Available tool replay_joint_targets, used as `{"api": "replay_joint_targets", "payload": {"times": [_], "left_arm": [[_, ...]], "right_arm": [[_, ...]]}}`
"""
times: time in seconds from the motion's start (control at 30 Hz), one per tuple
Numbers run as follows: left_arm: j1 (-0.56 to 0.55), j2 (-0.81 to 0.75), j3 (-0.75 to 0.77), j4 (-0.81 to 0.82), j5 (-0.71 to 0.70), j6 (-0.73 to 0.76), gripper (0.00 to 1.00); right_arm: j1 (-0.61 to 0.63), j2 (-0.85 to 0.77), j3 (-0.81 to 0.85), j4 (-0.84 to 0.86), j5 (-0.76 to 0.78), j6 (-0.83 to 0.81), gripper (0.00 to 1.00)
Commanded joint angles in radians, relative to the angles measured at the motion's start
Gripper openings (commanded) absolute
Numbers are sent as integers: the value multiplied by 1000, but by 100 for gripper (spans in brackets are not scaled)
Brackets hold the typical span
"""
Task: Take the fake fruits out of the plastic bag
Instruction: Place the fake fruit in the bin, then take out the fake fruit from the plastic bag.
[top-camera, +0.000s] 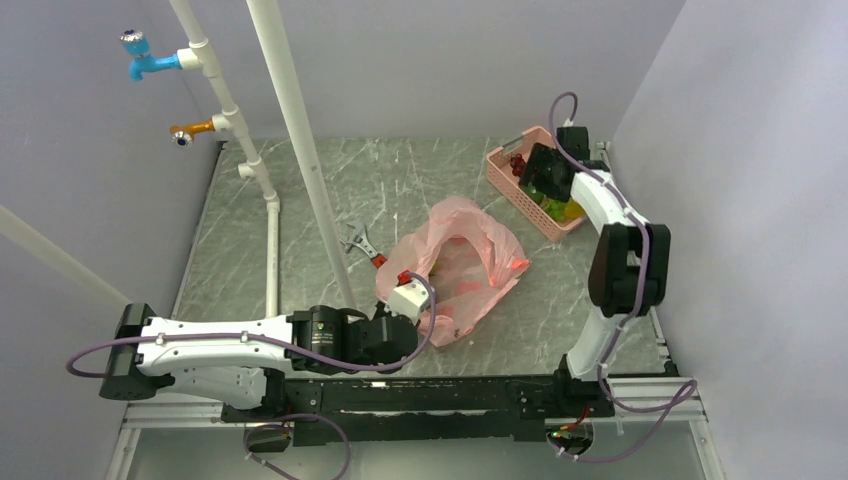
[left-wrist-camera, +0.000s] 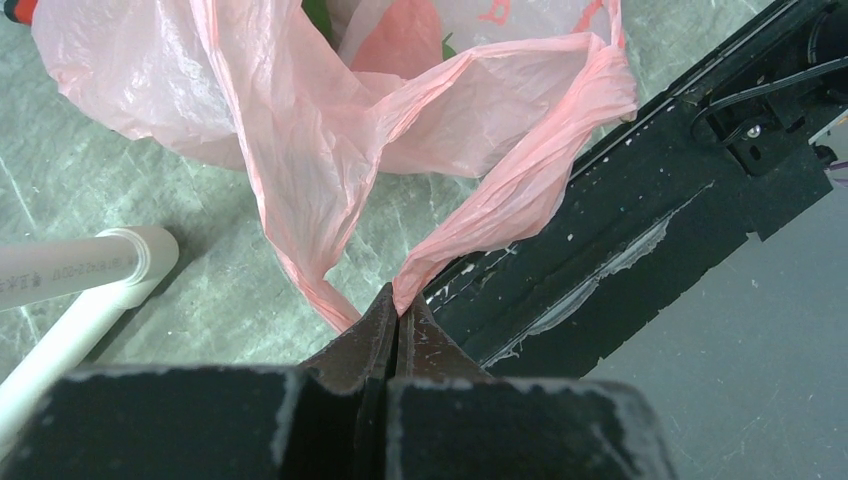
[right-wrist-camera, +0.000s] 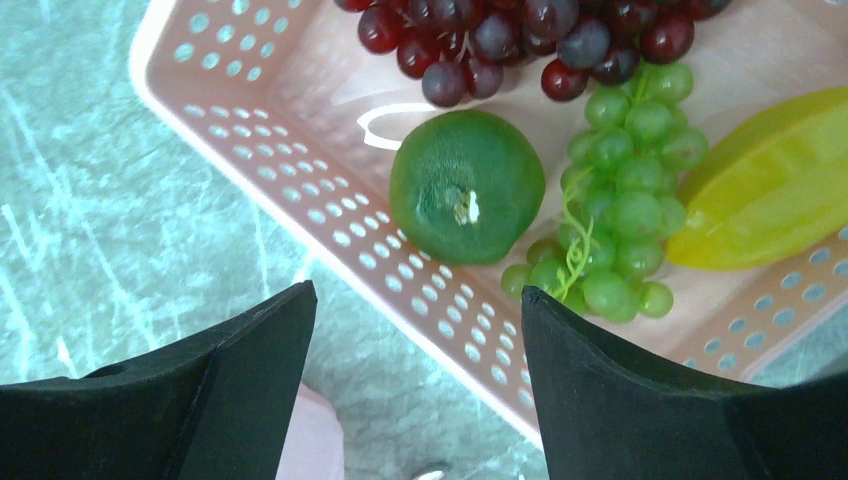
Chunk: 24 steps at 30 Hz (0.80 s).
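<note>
The pink plastic bag (top-camera: 462, 262) lies crumpled mid-table. My left gripper (top-camera: 408, 298) is shut on one twisted handle of the bag (left-wrist-camera: 330, 130), which is pinched at its tips (left-wrist-camera: 397, 305). A bit of green (left-wrist-camera: 318, 14) shows inside the bag's mouth. My right gripper (top-camera: 548, 178) hovers open over the pink basket (top-camera: 508, 163), its jaws (right-wrist-camera: 415, 300) empty above the near wall (right-wrist-camera: 300, 150). In the basket lie dark red grapes (right-wrist-camera: 520, 35), a round green fruit (right-wrist-camera: 466, 185), green grapes (right-wrist-camera: 620, 200) and a yellow fruit (right-wrist-camera: 770, 195).
A red-handled wrench (top-camera: 365, 247) lies left of the bag. White pipes (top-camera: 300, 130) rise at the left with a blue tap (top-camera: 150, 62) and an orange tap (top-camera: 190, 132). A pipe (left-wrist-camera: 90, 265) and the black front rail (left-wrist-camera: 650, 200) flank my left gripper.
</note>
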Motion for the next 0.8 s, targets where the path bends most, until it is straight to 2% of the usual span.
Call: {"api": "replay_joint_targets", "payload": {"times": [0.0, 0.3, 0.4, 0.57, 0.77], "left_arm": [[-7, -2, -23, 58, 16, -21, 0], [-7, 36, -6, 51, 11, 13, 0], [-7, 39, -11, 65, 15, 16, 0], [-7, 35, -33, 96, 28, 16, 0], [-7, 30, -41, 103, 20, 20, 0]], "right_arm": [[1, -176, -188, 145, -94, 57, 77], [51, -428, -574, 281, -181, 119, 75], [75, -509, -670, 280, -169, 111, 75], [76, -698, -689, 164, -56, 65, 74], [123, -942, -640, 93, -45, 6, 73]]}}
